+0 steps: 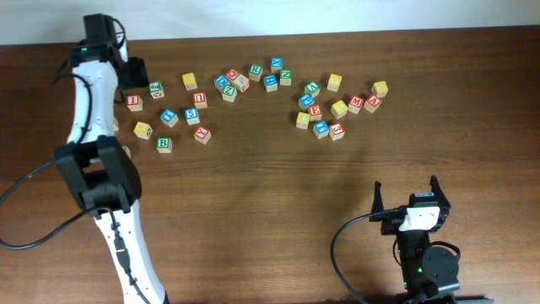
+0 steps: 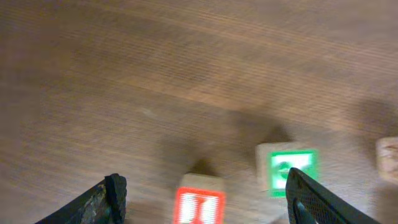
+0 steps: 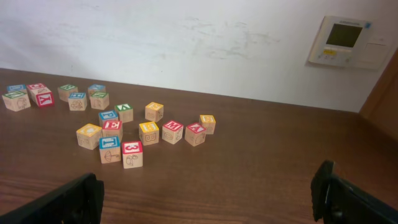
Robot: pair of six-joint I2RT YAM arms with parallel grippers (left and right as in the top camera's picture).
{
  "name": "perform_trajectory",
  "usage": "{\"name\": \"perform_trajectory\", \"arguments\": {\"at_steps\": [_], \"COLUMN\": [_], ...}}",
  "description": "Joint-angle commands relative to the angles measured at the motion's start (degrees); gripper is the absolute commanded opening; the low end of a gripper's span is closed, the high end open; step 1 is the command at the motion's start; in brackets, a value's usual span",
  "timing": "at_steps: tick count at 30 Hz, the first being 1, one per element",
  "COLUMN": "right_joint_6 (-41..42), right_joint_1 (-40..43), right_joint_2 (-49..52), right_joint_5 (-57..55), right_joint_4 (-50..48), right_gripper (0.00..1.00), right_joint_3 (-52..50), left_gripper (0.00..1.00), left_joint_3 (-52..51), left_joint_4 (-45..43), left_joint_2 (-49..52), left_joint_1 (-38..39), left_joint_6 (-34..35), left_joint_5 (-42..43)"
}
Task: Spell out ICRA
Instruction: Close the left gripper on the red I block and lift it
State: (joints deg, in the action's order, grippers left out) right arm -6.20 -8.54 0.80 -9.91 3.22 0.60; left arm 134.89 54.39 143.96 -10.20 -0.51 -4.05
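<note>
Left wrist view shows the red I cube [image 2: 199, 204] on the table [image 2: 124, 74], between the spread fingers of my left claw [image 2: 204, 185]. Neither finger touches it, so that claw grasps nothing. A green cube [image 2: 287, 169] sits just beside it, and my right claw [image 3: 208, 177] is also spread wide and empty, well apart from the scattered cubes [image 3: 149, 132].

In the overhead view the I cube [image 1: 134, 102] lies on the table [image 1: 270, 211] at upper left, just below the left gripper [image 1: 132, 83]; a loose cluster of cubes [image 1: 228, 84] lies to its right; a second cluster [image 1: 333, 108] sits right of centre; the right gripper [image 1: 407, 196] stands well apart at lower right.
</note>
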Motion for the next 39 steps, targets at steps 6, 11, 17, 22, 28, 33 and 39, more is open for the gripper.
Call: {"name": "perform_trajectory", "arguments": {"at_steps": [6,11,17,22,28,33,39], "right_joint_6": [0.3,0.3,0.3,0.3,0.3,0.3,0.3], "right_joint_1": [0.3,0.3,0.3,0.3,0.3,0.3,0.3], "right_joint_2": [-0.4,-0.4,-0.4,-0.4,-0.4,-0.4,-0.4], "right_joint_5": [0.3,0.3,0.3,0.3,0.3,0.3,0.3], "right_joint_4": [0.5,0.5,0.5,0.5,0.5,0.5,0.5], "right_gripper": [0.98,0.98,0.98,0.98,0.98,0.98,0.98], "right_joint_3": [-0.3,-0.3,-0.3,-0.3,-0.3,-0.3,-0.3], "left_gripper": [0.57,0.58,0.57,0.5,0.48,0.31,0.27], "left_joint_3": [0.9,0.9,0.9,0.9,0.9,0.9,0.9], "left_joint_4": [5.1,5.6,6.4,5.9,5.5,5.0,4.6], "left_joint_2": [0.2,0.7,2.4,4.6,4.6,4.7,6.0], "left_joint_1": [-2.1,-2.0,-2.0,-2.0,-2.0,-2.0,-1.9], "left_joint_6": [-4.3,-4.3,-4.3,-4.3,-4.3,-4.3,-4.3], "left_joint_5": [2.4,2.8,2.8,2.8,2.8,3.5,5.8]}}
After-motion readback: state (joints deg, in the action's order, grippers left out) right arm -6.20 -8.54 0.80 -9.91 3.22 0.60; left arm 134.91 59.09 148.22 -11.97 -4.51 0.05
